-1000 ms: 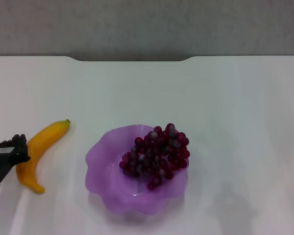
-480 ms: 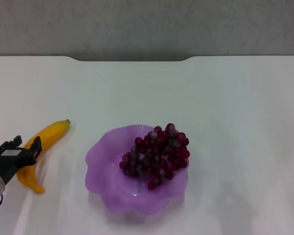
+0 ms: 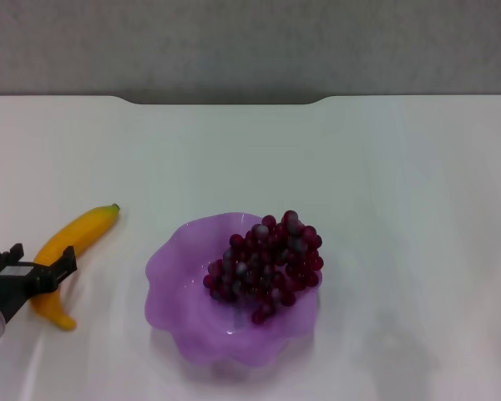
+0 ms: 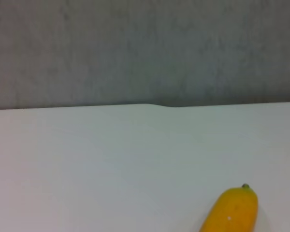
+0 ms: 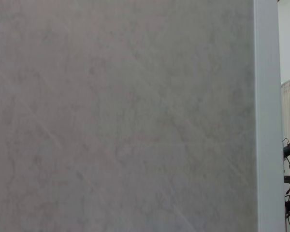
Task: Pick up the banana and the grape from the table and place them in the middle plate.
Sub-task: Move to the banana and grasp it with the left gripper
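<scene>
The yellow-orange banana (image 3: 82,232) lies on the white table (image 3: 384,184) at the left, green tip pointing away from me. Its tip end also shows in the left wrist view (image 4: 233,212). My left gripper (image 3: 40,267) is open and low over the banana's near half, one finger on each side of it. The bunch of dark red-purple grapes (image 3: 267,266) lies in the translucent purple plate (image 3: 171,269) in the middle of the table. My right gripper is not in view; its wrist view shows mostly a grey wall.
The table's far edge has a shallow notch (image 3: 225,100) with a grey wall behind it. White tabletop lies between the banana and the plate's left rim.
My left gripper has moved right over the banana's near half, and its fingers have spread to either side of it. The banana, grapes and plate have not moved.
</scene>
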